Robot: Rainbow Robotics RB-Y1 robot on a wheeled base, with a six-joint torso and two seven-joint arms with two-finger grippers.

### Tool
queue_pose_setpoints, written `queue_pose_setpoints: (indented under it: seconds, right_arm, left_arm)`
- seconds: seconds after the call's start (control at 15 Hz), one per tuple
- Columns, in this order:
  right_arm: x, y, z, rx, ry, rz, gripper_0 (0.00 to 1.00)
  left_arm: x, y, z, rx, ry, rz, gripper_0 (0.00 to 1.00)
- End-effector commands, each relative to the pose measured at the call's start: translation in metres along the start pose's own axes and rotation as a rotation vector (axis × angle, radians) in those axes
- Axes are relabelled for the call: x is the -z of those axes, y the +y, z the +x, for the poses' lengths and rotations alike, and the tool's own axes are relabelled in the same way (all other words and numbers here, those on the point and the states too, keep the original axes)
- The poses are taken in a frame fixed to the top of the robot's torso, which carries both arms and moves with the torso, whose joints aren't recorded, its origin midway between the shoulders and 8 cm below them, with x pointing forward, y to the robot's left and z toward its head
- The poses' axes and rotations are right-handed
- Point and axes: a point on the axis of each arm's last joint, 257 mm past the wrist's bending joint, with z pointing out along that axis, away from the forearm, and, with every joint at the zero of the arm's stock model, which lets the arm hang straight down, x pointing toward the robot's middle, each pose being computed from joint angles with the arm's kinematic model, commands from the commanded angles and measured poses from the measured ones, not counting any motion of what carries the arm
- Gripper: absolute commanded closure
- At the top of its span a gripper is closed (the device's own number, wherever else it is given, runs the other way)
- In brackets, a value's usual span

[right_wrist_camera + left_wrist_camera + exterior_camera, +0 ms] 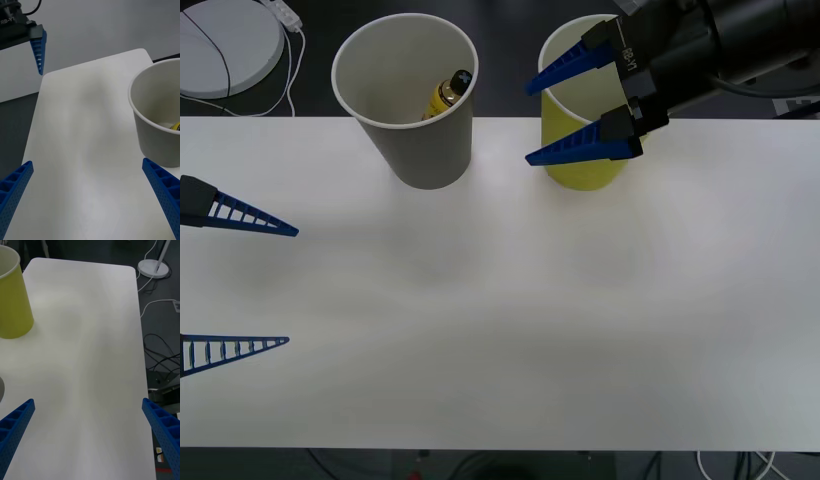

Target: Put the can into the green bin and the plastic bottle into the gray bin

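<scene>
Gray tapered paper bin [412, 100] holds the black-capped yellow plastic bottle [450, 93]; the yellow-green paper bin [580, 165] stands beside it, right claw [530, 122] spread empty; left claw [290, 286] also open.

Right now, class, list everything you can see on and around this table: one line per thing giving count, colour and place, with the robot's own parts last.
gray bin: one, gray with white rim, far edge of the table, left of the green bin.
plastic bottle: one, yellow with black cap, leaning inside the gray bin.
green bin: one, yellow-green, far edge of the table, partly behind the right gripper.
table: one, white, bare apart from the two bins.
round base: one, white, on the dark floor beyond the table's far left corner, with a cable.
left gripper: one, blue fingers open, over the table's left edge.
right gripper: one, blue fingers open, raised at the green bin.
</scene>
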Motion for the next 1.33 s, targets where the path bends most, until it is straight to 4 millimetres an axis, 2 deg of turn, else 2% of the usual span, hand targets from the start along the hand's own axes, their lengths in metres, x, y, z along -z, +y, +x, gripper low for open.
queue_pose_setpoints:
  seconds: [0.07,0.47,1.33]
  right_arm:
    - [0.012,0.016,0.014,0.034,-0.022,-0.006,0.0]
    - [0.036,0.055,0.038,0.04,-0.065,0.013,0.0]
    - [0.065,0.111,0.086,0.155,-0.051,0.105,0.0]
  left_arm:
    - [0.0,0.0,0.0,0.0,0.0,0.0,0.0]
    - [0.0,0.0,0.0,0.0,0.0,0.0,0.0]
    - [0.0,0.0,0.0,0.0,0.0,0.0,0.0]
